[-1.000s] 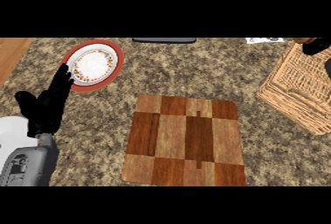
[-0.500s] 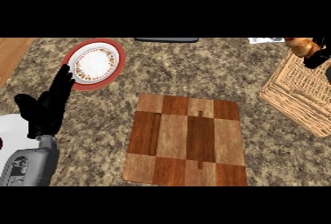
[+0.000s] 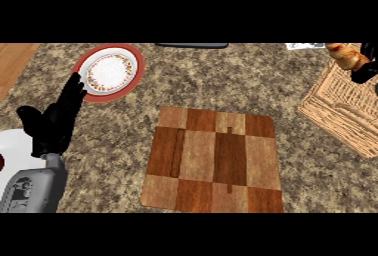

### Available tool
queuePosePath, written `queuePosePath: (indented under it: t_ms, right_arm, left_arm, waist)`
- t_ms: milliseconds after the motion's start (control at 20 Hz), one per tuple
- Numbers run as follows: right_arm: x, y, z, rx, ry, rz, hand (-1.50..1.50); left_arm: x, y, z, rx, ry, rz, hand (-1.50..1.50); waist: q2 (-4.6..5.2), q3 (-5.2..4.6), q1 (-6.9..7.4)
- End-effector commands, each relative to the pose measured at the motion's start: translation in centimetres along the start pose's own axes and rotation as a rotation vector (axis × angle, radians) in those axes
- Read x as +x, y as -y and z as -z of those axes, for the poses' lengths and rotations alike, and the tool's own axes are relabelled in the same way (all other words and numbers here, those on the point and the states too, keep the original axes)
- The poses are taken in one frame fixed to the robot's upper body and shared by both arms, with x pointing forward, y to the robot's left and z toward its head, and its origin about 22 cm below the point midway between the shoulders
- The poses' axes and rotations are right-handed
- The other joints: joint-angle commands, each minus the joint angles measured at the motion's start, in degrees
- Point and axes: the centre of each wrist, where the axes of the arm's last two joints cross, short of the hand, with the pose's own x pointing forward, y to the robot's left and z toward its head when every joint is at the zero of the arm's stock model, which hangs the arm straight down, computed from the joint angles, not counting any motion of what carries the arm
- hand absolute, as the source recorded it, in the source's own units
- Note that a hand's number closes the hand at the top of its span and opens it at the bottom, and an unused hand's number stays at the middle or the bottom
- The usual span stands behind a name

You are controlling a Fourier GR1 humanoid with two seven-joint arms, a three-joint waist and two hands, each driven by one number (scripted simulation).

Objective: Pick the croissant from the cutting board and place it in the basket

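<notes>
**Croissant carried above the basket**

Croissant (image 3: 345, 54) held high at the far right corner of the counter (image 3: 221, 80), just over the far rim of the wicker basket (image 3: 343, 112). Gripped from the right side by the right hand (image 3: 365, 70), of which only a dark part shows at the view's right edge; impossible to tell how far the fingers are curled, only that the pastry sits against them. Probably kept there so that it can go down into the basket without touching the wall.

Long axis of the croissant running roughly from far-left to near-right, with one tapered end pointing toward the far edge of the counter; other end hidden by the hand.

Cutting board (image 3: 214, 160) lying bare in the middle of the counter, well apart from the basket. Left hand (image 3: 55, 125) resting near the left edge, fingers straight and up, holding nothing, just beside the red-rimmed plate (image 3: 109, 72) in the far left part.

Judged as late in the task: only lowering and release seem to be left.
</notes>
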Motion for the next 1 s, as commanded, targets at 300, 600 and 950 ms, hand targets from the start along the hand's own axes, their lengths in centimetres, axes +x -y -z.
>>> queuePosePath:
  t_ms: [300,600,950]
  right_arm:
    - [-1.6,-1.6,-0.7,0.042,-0.023,-0.065,1.5]
    - [-1.9,-1.8,-0.8,0.111,-0.023,-0.045,1.5]
    - [-3.5,-2.1,-1.0,0.133,-0.044,-0.035,1.5]
  left_arm:
    - [-0.4,0.2,-0.3,0.004,0.003,-0.008,0.0]
    - [1.0,1.2,0.7,0.004,0.0,0.002,0.0]
    - [0.4,1.3,0.3,-0.008,0.028,0.01,0.0]
  waist:
    - [0.17,0.04,0.43]
    - [0.19,0.07,0.12]
    - [0.57,0.12,0.54]
